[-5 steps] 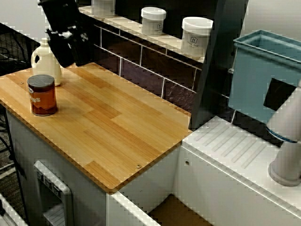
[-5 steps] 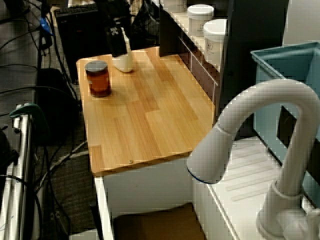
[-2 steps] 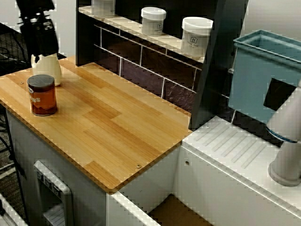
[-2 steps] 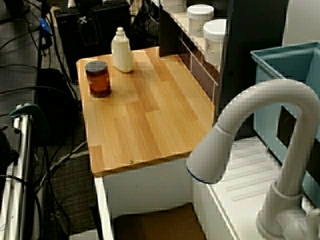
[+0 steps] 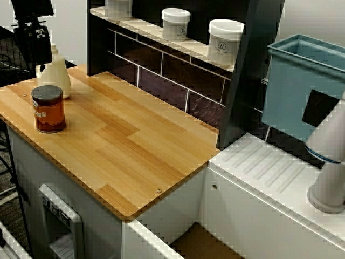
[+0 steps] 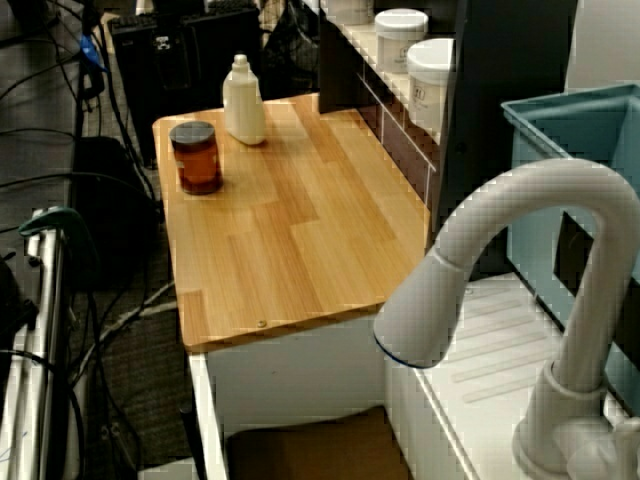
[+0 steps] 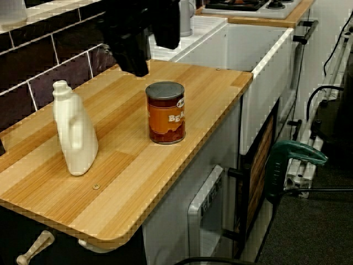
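Counter: wooden worktop (image 5: 135,140), with white jars (image 5: 225,42) on the ledge (image 5: 197,49) behind.
Gripper: gripper (image 7: 151,58) hangs over the far corner, fingers parted, holding nothing.
Bottle: white bottle (image 5: 55,75) stands upright at that corner, just beside the gripper and untouched.
Can: brown can (image 5: 48,108) sits near the bottle, apart from it.
Risk: the bottle looks light and narrow and stands close to the edge, so a glancing finger could tip it off.

White jars (image 5: 176,22) stand on the shelf (image 5: 144,28) — blue bin (image 5: 302,86) beside a faucet (image 5: 330,183).
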`<action>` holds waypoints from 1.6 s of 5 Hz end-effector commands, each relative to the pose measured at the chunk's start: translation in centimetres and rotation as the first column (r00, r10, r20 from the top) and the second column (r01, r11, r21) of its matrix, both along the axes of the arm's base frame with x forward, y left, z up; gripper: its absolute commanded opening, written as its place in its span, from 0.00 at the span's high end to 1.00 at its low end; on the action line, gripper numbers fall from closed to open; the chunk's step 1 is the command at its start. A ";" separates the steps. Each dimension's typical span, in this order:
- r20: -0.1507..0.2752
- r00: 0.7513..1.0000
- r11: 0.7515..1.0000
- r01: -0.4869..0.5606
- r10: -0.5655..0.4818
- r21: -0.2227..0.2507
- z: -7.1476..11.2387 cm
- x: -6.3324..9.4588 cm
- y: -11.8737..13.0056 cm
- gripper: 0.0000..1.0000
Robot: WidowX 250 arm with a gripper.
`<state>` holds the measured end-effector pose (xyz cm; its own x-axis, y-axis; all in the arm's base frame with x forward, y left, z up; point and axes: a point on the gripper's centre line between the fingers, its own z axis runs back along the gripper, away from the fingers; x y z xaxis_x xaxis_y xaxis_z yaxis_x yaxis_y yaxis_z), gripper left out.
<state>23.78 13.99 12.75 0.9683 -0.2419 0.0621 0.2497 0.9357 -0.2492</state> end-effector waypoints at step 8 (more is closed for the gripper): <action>0.189 0.890 0.909 0.397 -0.416 0.129 1.1 4.6 2.7 0.00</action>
<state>27.94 15.96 12.18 0.7609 -0.6167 0.2017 0.6444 0.7547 -0.1234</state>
